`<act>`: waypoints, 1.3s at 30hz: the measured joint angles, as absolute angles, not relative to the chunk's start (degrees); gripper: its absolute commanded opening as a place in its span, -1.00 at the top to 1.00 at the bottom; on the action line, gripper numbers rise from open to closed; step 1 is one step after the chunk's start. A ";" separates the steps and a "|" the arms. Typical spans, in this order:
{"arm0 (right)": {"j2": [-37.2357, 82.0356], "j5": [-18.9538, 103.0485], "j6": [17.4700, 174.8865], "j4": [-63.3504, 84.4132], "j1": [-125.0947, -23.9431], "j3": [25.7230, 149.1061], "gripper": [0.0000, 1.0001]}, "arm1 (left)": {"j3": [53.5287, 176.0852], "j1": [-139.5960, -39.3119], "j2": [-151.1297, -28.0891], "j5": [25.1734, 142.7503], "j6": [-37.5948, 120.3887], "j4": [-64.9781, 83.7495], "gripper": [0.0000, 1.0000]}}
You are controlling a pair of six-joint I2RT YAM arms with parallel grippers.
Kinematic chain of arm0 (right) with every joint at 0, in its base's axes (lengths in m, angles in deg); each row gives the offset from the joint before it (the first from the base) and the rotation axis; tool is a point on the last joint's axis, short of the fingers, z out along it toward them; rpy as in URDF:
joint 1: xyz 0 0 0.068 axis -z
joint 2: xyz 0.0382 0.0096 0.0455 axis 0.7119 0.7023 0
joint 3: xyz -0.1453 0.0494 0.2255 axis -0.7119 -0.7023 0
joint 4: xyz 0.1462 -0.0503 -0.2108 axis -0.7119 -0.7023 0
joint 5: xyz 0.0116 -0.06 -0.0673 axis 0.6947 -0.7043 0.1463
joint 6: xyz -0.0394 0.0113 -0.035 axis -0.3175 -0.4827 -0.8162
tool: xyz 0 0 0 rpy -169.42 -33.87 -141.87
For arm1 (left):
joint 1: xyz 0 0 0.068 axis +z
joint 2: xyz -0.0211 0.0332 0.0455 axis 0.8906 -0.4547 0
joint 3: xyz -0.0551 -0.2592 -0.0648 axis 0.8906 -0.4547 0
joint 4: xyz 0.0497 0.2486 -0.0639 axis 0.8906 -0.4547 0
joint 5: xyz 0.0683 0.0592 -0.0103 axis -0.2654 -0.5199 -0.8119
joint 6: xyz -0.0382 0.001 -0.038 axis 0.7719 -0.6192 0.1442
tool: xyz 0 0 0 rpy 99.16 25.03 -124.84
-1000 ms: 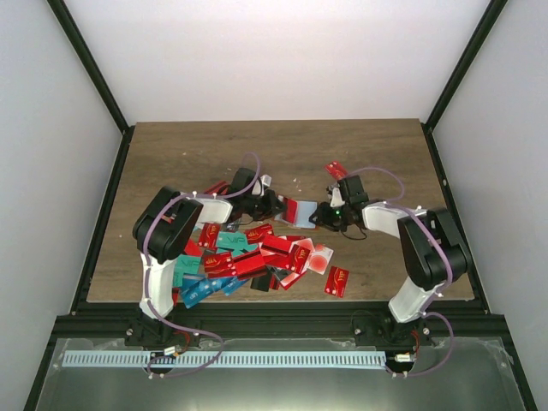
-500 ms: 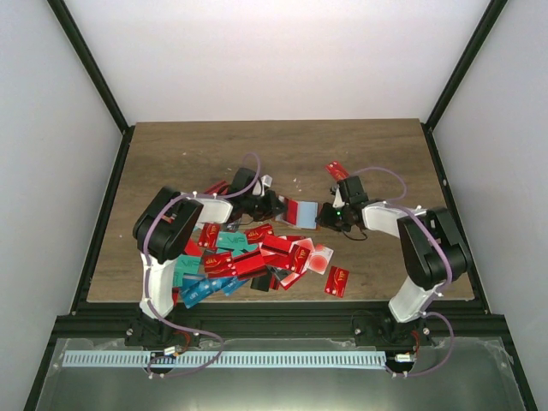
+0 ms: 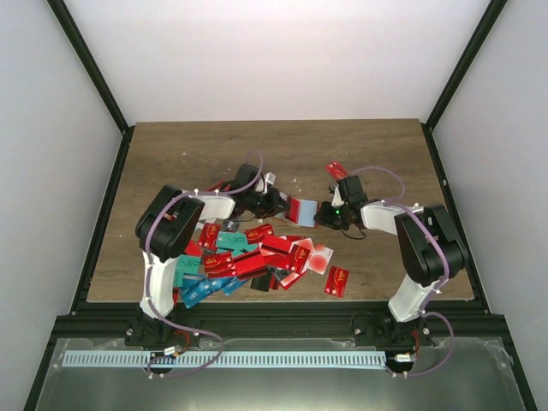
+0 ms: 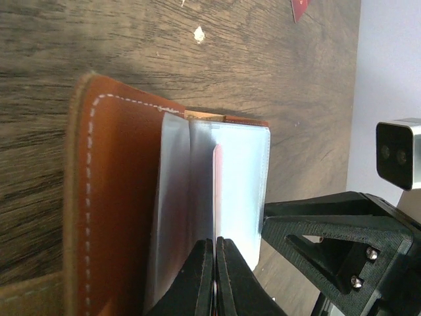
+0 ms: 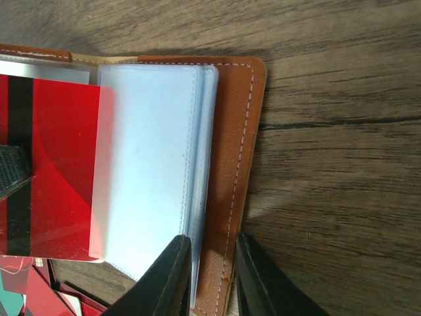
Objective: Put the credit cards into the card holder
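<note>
Credit cards [image 3: 244, 257] lie heaped on the table [image 3: 171, 163], low and left of centre in the top view, closest to the arm bases. Just above them, mid-frame, the card holder [image 3: 301, 211] lies open between both arms. My left end effector [image 4: 215, 273] is closed on a red card [image 5: 52, 164], held edge-on and partly inside a pale blue sleeve [image 5: 148, 164]. My right end effector [image 5: 212, 276] is part open at the holder's right edge, not pinching it. To do this well, I'd pin the holder firmly, push the card straight along the sleeve without tilting, and let go only once it's seated. Any twist would likely buckle the thin sleeve or drag the holder. Farthest up the frame, a stray card [image 3: 336, 169] lies apart.
</note>
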State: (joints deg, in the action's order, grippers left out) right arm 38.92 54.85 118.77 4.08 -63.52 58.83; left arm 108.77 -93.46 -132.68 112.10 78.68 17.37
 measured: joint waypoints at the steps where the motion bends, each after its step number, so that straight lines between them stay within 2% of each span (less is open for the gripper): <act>1: 38.99 54.92 118.77 4.12 -63.52 58.87 0.57 | 109.09 -93.48 -132.85 112.23 78.50 17.06 0.92; 39: 39.31 55.38 118.75 4.67 -63.41 59.00 0.60 | 110.95 -94.68 -136.74 112.56 82.33 22.13 0.92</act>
